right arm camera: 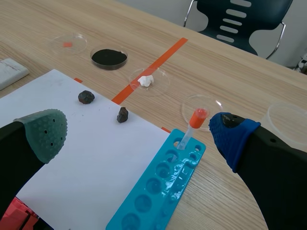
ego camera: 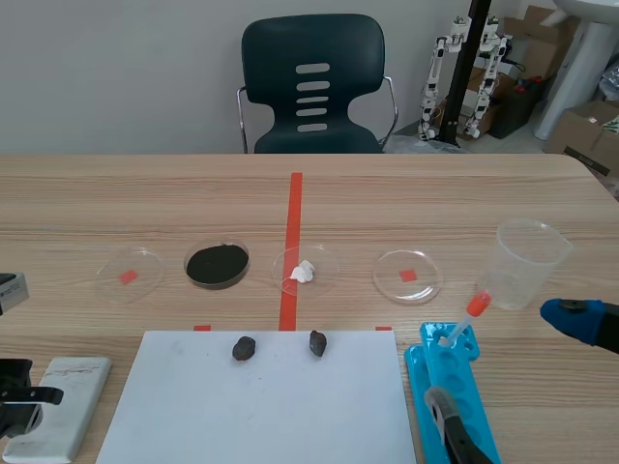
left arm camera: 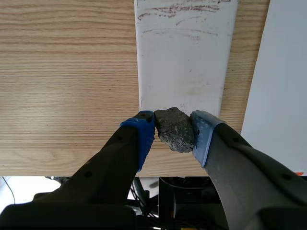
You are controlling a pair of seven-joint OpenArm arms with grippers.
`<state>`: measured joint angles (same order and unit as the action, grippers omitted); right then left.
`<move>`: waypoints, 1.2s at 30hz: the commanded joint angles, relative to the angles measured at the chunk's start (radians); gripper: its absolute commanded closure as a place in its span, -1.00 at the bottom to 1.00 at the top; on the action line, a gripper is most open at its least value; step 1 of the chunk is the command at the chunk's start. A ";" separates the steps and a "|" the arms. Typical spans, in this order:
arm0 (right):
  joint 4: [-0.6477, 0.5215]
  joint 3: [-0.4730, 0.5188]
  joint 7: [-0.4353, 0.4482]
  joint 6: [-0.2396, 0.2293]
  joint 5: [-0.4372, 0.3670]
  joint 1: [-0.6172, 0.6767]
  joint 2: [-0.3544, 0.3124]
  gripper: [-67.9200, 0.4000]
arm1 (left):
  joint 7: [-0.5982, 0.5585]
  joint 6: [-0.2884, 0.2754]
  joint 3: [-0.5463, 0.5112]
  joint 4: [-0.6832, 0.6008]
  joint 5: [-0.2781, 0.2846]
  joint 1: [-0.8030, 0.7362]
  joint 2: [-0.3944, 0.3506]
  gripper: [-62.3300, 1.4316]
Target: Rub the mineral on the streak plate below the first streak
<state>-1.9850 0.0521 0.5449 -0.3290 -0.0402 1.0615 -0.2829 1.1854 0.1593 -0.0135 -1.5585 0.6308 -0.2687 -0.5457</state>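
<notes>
My left gripper (left arm camera: 173,130) is shut on a dark grey mineral (left arm camera: 175,129), held at the near end of the white streak plate (left arm camera: 184,62). Reddish-brown streaks (left arm camera: 180,8) mark the plate's far end, with a fainter line (left arm camera: 175,32) just nearer. In the scene view the streak plate (ego camera: 60,406) lies at the table's front left, with the left gripper (ego camera: 14,396) at its near end. My right gripper (right arm camera: 139,132) is open above the table's right side, with nothing between its fingers; one blue pad (ego camera: 573,317) of it shows in the scene view.
Two dark rocks (ego camera: 244,348) (ego camera: 317,342) sit on a white sheet (ego camera: 261,401). Behind it stand petri dishes: red-square (ego camera: 129,275), black powder (ego camera: 217,264), white lump (ego camera: 305,270), red-square (ego camera: 407,275). A blue well tray (ego camera: 455,396) with a dropper (ego camera: 464,319) and a plastic cup (ego camera: 527,263) are at the right.
</notes>
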 commanded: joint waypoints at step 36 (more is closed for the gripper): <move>-0.011 0.006 0.015 0.003 -0.008 0.000 -0.005 -0.84 | -0.038 -0.074 0.038 0.137 0.028 0.059 0.053 0.69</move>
<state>-1.9850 0.0521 0.5453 -0.3290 -0.0402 1.0615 -0.2829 1.1713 0.0917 0.0250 -1.4281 0.6525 -0.2157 -0.5041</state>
